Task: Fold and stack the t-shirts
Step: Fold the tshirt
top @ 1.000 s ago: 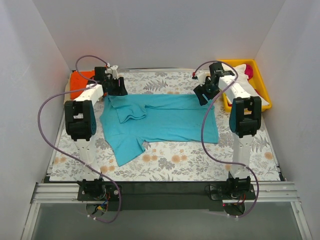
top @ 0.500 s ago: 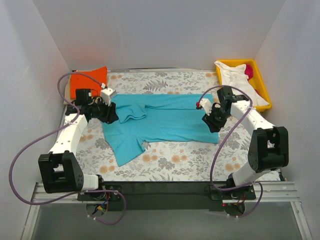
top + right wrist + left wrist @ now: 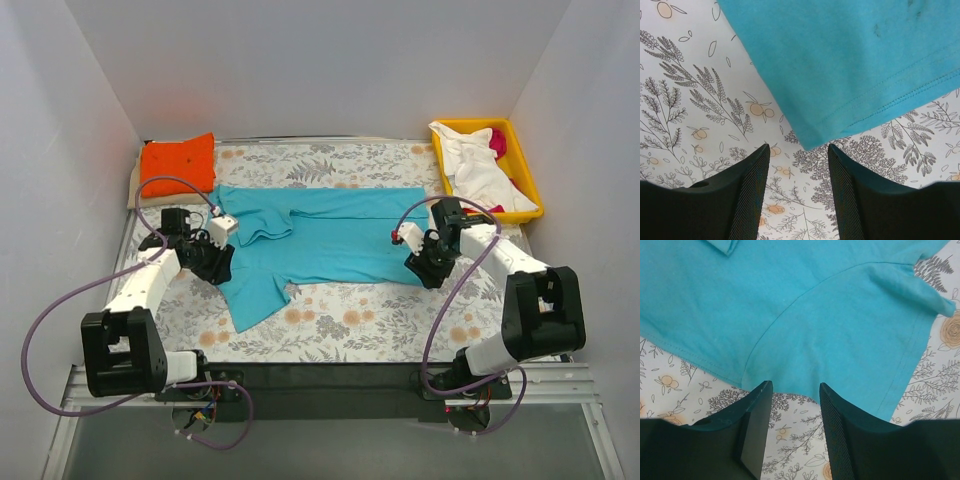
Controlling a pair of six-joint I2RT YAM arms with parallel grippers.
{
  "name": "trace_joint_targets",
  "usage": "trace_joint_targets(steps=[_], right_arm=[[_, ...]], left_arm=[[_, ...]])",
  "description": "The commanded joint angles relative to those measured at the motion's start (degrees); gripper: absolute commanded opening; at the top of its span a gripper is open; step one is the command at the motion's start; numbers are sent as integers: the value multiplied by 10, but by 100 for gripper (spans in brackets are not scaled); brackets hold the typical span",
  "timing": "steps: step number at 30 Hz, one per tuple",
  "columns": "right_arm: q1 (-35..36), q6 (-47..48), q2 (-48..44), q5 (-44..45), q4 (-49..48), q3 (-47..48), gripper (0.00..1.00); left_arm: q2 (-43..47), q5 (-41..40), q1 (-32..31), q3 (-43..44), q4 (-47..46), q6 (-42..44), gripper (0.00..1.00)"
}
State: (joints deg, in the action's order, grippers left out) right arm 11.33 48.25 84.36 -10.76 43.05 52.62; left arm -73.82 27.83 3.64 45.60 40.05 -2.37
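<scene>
Teal t-shirt lying unfinished mid-frame; orange t-shirt sitting folded upper left; left gripper, right gripper hovering part-open, empty; white t-shirt waiting upper right.

teal t-shirt corner just beyond 2 parted fingers, floral table cloth beneath

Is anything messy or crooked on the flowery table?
Yes. The teal-blue t-shirt lies half folded: one sleeve is flipped onto its body, the other sticks out on the near side. In the yellow plastic tray, a crumpled white shirt spills over the rim.
</scene>
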Motion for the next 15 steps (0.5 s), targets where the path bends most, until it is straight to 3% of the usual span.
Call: trace_joint_targets(steps=[1,15], right_arm=[[13,-1,6,10,-39,-15,49],[24,5,22,54,-89,-80,45]], left_arm=[[-11,-26,2,-3,-17,18,41],[-25,-81,1,-75,-63,79,42]])
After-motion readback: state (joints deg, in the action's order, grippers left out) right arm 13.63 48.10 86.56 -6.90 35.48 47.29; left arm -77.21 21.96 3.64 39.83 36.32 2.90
